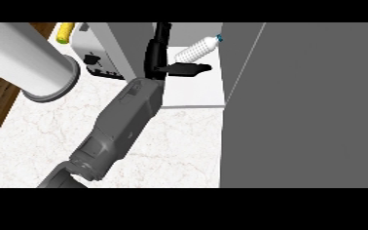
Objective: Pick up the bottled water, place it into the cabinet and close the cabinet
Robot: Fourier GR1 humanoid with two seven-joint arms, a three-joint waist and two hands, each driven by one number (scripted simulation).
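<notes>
1. One hand shows, at the end of a grey forearm that comes up from the near left. By that entry it looks like the left hand, though I cannot be certain. Its fingers lie straight and together, pointing away, clamped on nothing.
2. Just beyond the thumb, to the right of the fingers, the bottled water lies on its side inside the cabinet, cap toward the far right. Whether the fingers touch it I cannot tell; they appear slightly apart from it.
3. Judged by looks, the bottle is light and round, so it may roll or slip if nudged. Its ribbed middle would be the safest place to hold.
4. A large grey panel, probably the open cabinet door, fills the right side and stands close to the bottle, leaving little room there.
5. Left of the forearm, a toaster stands, with a yellow item behind and a big white cylinder far left.
6. Open worktop spreads near the forearm.
7. No right hand appears.
</notes>
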